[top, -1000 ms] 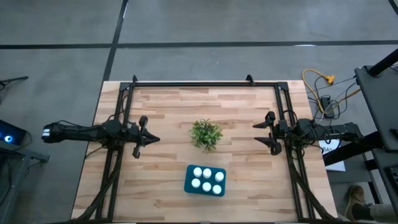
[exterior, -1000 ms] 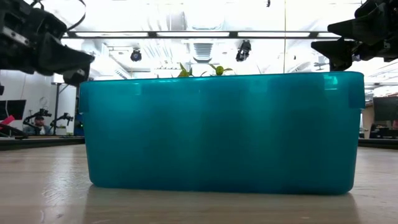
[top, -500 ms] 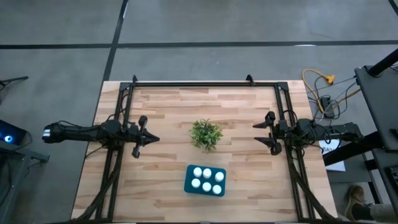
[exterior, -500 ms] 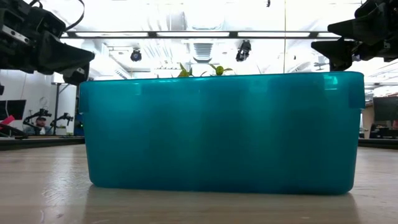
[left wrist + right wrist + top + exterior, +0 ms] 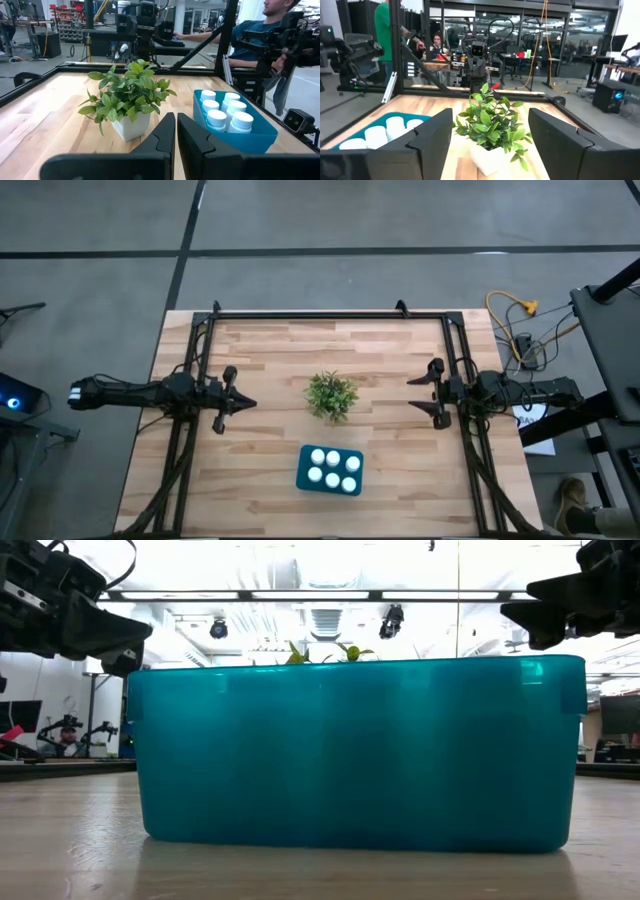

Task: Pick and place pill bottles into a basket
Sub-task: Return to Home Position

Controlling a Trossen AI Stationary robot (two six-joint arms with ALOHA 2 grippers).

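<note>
The teal basket rests on the wooden table near its front edge, and its wall fills the low view. Several white pill bottles stand upright inside it, caps up. My left gripper hovers level at the table's left side, shut and holding nothing, with its fingers pointing toward the plant. Opposite it at the right side, my right gripper also hovers level. It is open with nothing between its fingers. Both grippers are well above and away from the basket.
A small green plant in a white pot stands at the table's middle, between the two grippers and just beyond the basket. A black frame runs along the table's far edge and sides. People sit and stand in the room behind.
My right gripper has rolled a little about the line along which it points, while staying in place and open. The basket, bottles and plant have not moved.
</note>
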